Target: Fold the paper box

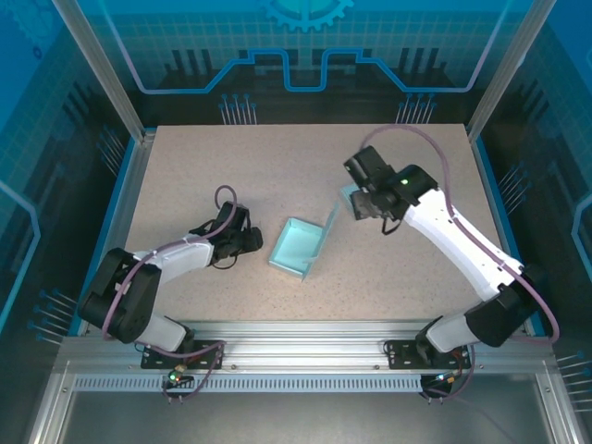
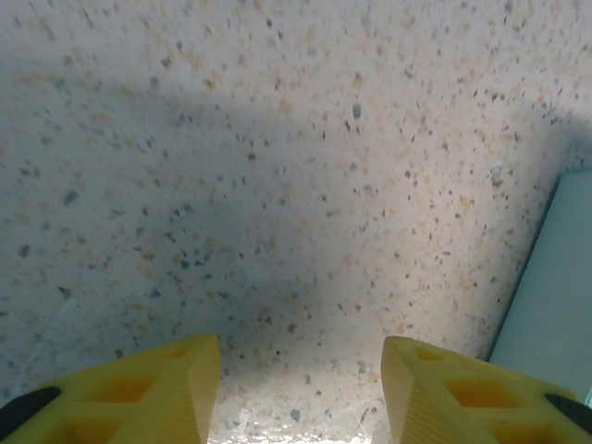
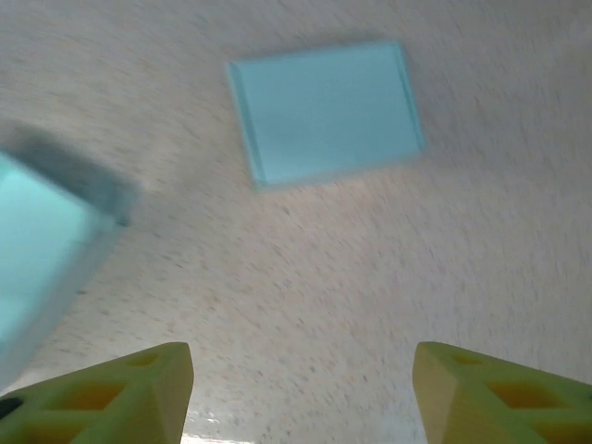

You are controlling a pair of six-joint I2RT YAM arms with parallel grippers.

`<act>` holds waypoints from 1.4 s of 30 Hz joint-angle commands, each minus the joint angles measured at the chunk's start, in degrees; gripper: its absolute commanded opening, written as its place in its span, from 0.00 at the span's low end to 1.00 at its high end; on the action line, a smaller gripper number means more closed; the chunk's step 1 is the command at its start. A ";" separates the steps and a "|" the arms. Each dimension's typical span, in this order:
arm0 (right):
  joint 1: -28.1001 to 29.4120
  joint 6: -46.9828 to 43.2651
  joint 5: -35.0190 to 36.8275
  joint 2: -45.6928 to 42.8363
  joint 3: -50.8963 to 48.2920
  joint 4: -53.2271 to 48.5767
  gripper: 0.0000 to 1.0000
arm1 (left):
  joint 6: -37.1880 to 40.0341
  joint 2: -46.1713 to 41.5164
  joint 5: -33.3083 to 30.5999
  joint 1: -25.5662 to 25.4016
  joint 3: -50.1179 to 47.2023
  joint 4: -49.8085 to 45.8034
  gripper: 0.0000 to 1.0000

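1. Left tool (image 1: 252, 242) sits low on the bench (image 1: 213, 176), just left of the box (image 1: 294, 245), jaws partly apart and empty; right tool (image 1: 356, 202) hangs by the raised flap (image 1: 327, 227), jaws apart, also empty.
2. Box lies mid-bench between the tools, open side up.
3. Risk: nothing pins the light box; a push on the flap may slide or tip it, or the flap may spring back.
4. Long axis runs near to far, far end leaning right; flap stands along the right long edge.

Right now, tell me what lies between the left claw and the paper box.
Only bare speckled table separates the left claw from the paper box, as the left wrist view shows.
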 commanded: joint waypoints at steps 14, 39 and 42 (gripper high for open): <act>-5.63 5.09 -25.39 11.25 -16.27 26.87 0.51 | -11.62 -1.63 1.96 -13.54 -5.61 4.51 0.48; -12.82 0.44 -12.51 13.86 -1.57 20.94 0.59 | -7.53 -16.73 -4.24 -11.70 -9.85 15.79 0.64; -12.82 4.16 -11.38 5.53 -10.53 20.87 0.61 | -5.07 -16.55 -3.05 -5.60 -8.44 14.37 0.64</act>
